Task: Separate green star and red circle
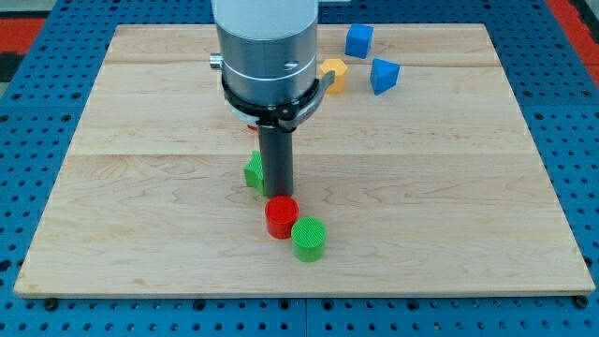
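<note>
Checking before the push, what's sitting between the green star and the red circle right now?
In the camera view, only my tip sits there: the green star shows at the rod's left, the red circle just below the tip. No other block lies between.

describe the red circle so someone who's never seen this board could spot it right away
Start at my dark rod hanging over the middle of the wooden board; my tip ends just above the red circle. It is a short red cylinder, touching a green cylinder at its lower right, with the green star to its upper left. It is the only fully visible red block.
</note>
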`<action>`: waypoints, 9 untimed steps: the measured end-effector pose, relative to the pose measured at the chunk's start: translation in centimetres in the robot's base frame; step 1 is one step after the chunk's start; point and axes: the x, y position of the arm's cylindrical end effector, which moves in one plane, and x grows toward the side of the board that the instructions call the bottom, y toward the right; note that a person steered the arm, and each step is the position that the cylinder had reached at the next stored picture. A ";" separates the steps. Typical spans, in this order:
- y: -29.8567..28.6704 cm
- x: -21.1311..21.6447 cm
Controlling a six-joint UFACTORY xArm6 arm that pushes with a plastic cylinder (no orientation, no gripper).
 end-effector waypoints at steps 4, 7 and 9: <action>-0.1 -0.1; -2.0 2.4; -5.2 5.8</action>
